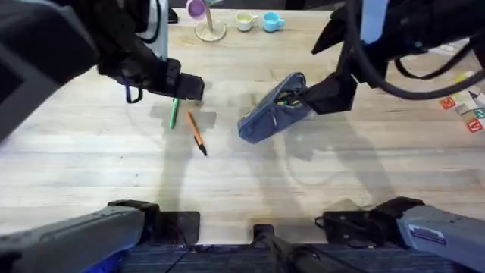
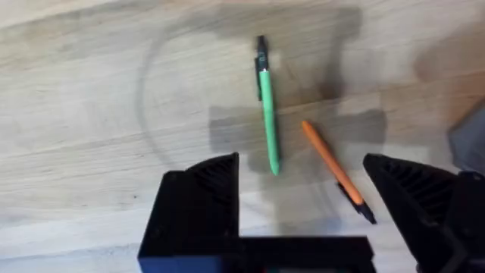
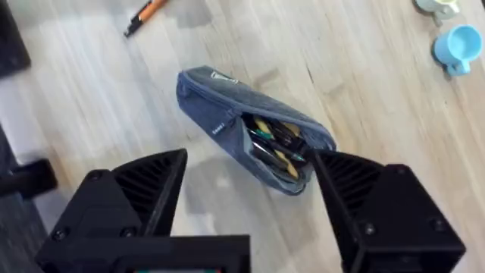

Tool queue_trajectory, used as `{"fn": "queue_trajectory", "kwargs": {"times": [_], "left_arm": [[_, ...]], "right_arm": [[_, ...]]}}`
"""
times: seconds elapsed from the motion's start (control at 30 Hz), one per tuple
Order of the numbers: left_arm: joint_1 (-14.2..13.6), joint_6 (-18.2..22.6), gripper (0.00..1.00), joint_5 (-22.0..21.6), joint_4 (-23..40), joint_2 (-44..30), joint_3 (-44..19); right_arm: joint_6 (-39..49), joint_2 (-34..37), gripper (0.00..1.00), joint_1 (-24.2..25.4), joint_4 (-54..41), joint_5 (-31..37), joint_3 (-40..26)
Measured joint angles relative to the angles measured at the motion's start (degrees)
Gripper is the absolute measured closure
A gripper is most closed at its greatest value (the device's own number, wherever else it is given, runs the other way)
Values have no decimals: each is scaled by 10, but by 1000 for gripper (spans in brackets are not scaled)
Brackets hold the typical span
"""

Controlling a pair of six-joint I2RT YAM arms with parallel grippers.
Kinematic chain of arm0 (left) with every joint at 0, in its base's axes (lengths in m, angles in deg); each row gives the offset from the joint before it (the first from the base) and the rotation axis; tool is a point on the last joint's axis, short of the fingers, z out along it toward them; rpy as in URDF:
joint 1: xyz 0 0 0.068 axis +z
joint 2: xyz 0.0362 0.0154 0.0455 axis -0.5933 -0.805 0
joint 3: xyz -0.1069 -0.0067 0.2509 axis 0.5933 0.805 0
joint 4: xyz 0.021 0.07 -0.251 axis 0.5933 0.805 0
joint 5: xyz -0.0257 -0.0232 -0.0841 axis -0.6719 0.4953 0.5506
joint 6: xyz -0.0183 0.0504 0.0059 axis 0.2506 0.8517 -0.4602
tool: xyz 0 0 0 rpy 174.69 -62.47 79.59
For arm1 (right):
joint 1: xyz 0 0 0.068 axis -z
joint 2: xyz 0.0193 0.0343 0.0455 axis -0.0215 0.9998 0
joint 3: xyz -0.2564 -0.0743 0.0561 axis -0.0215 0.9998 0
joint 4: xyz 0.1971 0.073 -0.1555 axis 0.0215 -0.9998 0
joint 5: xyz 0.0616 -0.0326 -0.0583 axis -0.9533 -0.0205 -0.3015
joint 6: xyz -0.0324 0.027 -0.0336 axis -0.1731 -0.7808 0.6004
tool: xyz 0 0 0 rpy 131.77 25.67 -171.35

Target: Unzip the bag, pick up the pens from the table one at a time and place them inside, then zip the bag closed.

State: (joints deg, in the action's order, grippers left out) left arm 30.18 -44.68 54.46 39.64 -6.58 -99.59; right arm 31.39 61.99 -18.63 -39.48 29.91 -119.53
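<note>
Two pens lay mid-worktop, left of centre: orange pen [image 1: 196,133] nearer, green pen [image 1: 173,114] just beyond, their far ends close together. Left end effector [image 2: 303,178] hovered over both, jaws wide, empty. Bag [image 1: 273,115] sat right of centre, unzipped, pens already inside. Right end effector [image 3: 250,182] was spread open by the bag's open end, gripping nothing. Risk: the jaws spanned both pens, so closing there could catch two or flick one away.

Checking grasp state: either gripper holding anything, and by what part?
Nothing held. Left gripper open above the green pen and orange pen; right gripper open at the bag.
</note>
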Motion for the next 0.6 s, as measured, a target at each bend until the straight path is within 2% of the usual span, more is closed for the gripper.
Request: {"fn": "queue_trajectory", "kwargs": {"times": [0.23,0.4,0.6], "left_arm": [[0,0,8,-37,-34,-58,0],[0,0,8,-43,-57,-89,0],[1,-12,8,-47,-55,-139,0]], "right_arm": [[-36,-31,5,0,-1,0,0],[-44,-35,5,0,-3,0,0],[-46,-35,6,-7,-4,0,0]]}}
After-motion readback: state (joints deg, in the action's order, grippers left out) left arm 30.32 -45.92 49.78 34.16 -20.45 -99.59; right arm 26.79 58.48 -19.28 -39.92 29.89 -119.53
